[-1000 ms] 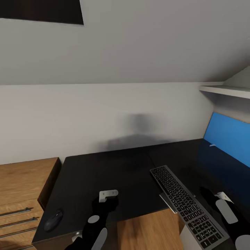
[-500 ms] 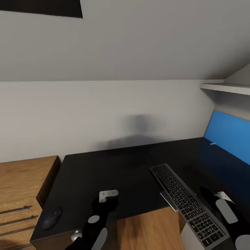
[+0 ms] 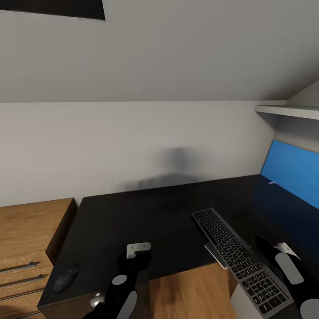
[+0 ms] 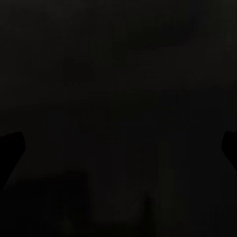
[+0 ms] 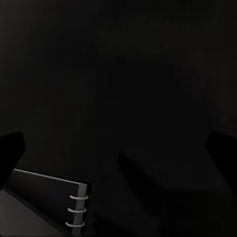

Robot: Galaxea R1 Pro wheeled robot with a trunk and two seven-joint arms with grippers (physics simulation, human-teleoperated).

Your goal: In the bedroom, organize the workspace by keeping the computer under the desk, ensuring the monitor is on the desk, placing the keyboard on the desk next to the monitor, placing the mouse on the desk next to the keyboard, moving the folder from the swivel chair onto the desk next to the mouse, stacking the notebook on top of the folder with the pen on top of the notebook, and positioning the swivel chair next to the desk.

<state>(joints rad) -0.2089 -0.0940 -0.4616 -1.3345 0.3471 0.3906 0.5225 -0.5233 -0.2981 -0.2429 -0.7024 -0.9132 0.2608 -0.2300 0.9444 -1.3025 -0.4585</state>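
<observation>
A grey keyboard (image 3: 237,259) lies slantwise on the black desk (image 3: 146,221) at the right, atop a thin grey slab edge (image 3: 214,256). The monitor (image 3: 292,175), with its blue screen, stands at the desk's far right. A dark mouse (image 3: 65,278) rests on the front left corner. My left gripper (image 3: 133,261) hangs over the desk's front middle; its wrist view shows it open (image 4: 118,148) above the dark top. My right gripper (image 3: 271,250) sits just right of the keyboard, open (image 5: 118,148), with a ring-bound notebook (image 5: 47,197) beside it.
A wooden drawer unit (image 3: 26,239) with metal handles stands left of the desk. A white shelf (image 3: 288,110) juts out above the monitor under the sloped ceiling. Wooden floor (image 3: 186,292) shows in front of the desk. A pale grey block (image 3: 241,308) sits below the keyboard's near end.
The whole head view has shifted slightly, so the camera moved. Both arms and the things on the desk keep their places.
</observation>
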